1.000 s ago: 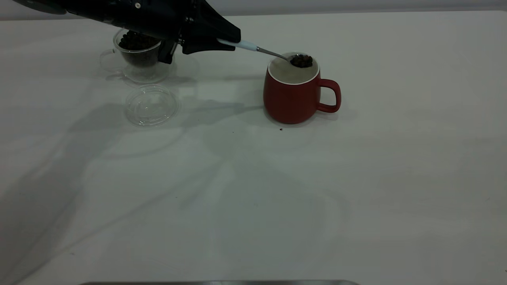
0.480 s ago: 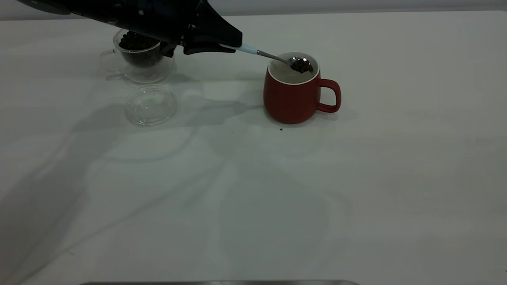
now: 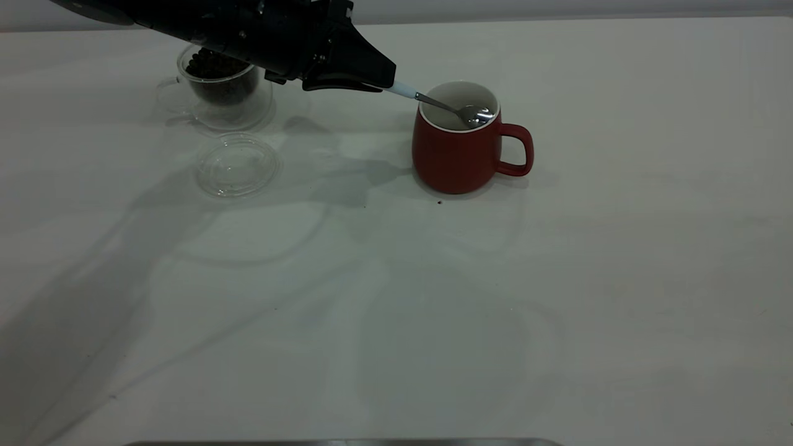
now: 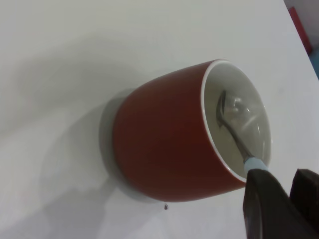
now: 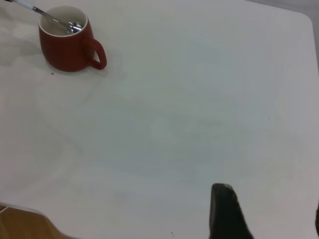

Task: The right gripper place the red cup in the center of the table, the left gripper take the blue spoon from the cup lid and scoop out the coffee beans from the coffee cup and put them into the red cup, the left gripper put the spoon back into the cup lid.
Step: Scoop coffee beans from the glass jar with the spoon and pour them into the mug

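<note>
With the left end effector (image 3: pixel 362 77) pinching the blue spoon (image 3: pixel 443 106), whose emptied bowl dips inside the red cup (image 3: pixel 458 152) at mid-worktop (image 3: pixel 557 279), a careless withdrawal could catch the rim and tip it

The left hand (image 3: pixel 372 80) covers most of the spoon's (image 3: pixel 455 111) handle, and the red cup's (image 3: pixel 458 145) wall hides whatever lies at its bottom.

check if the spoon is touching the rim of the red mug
Cannot tell. In the left wrist view the spoon neck crosses the red mug rim beside the left gripper, but neither contact nor a gap shows plainly.
</note>
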`<state>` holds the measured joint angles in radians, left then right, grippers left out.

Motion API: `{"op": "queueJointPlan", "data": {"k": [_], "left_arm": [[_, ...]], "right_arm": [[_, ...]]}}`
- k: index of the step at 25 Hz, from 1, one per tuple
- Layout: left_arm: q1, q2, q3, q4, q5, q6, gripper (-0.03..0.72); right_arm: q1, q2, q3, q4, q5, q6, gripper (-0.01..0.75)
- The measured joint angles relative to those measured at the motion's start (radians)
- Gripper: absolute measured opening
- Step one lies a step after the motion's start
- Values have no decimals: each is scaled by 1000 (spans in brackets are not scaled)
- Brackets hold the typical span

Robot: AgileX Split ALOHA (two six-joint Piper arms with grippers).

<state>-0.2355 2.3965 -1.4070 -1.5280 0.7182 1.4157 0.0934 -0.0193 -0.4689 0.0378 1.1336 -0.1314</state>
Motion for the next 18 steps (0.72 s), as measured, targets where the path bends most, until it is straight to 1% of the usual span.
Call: {"op": "queueJointPlan", "data": {"k": [3, 8, 16, 18], "left_arm": [[-1, 0, 0, 0, -2, 41, 123], [-1, 0, 0, -1, -2, 58, 123], [5, -1, 0, -4, -2, -24, 123], [22, -7, 0, -2, 8, -60, 123]], "right_arm": [[0, 0, 0, 0, 0, 0, 456], [0, 0, 0, 0, 0, 0, 456], [0, 0, 0, 0, 0, 0, 456], [0, 0, 0, 0, 0, 0, 456]]}}
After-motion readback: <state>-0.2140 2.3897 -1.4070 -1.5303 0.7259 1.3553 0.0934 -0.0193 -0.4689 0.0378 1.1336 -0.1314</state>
